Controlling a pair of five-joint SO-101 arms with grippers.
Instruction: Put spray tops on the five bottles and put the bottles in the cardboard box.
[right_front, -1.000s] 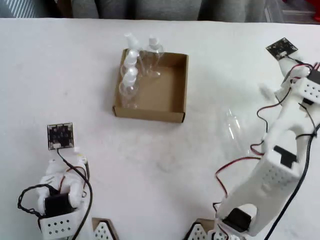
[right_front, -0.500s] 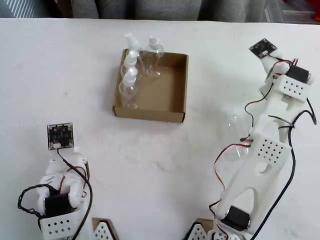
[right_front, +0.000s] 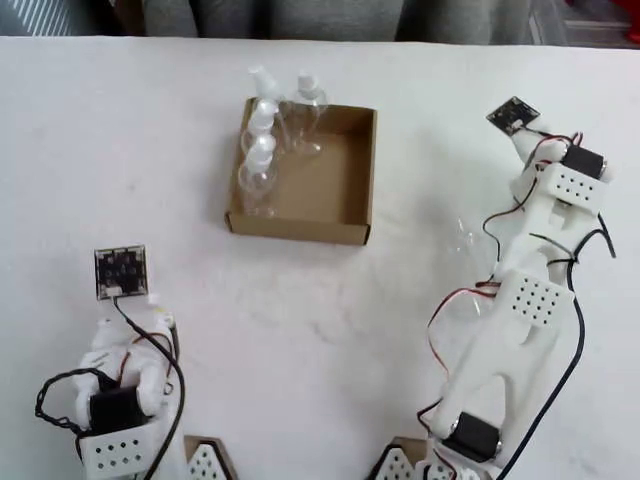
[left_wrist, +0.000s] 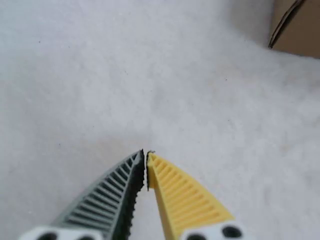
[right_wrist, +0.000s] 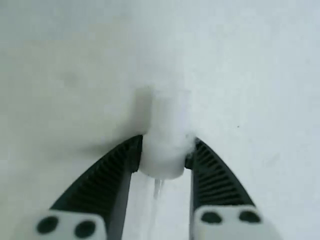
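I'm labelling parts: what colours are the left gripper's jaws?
Left gripper: one grey, one yellow; clearest in left wrist view.

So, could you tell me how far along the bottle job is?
Mostly done: four capped bottles appear to stand in the box. In hand: the right jaws grip a white spray top. Remaining: fitting it to the bare bottle lying on the table, then boxing it.

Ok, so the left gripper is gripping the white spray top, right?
Not quite. The right gripper is gripping the white spray top, as the right wrist view shows. The left gripper is shut on nothing.
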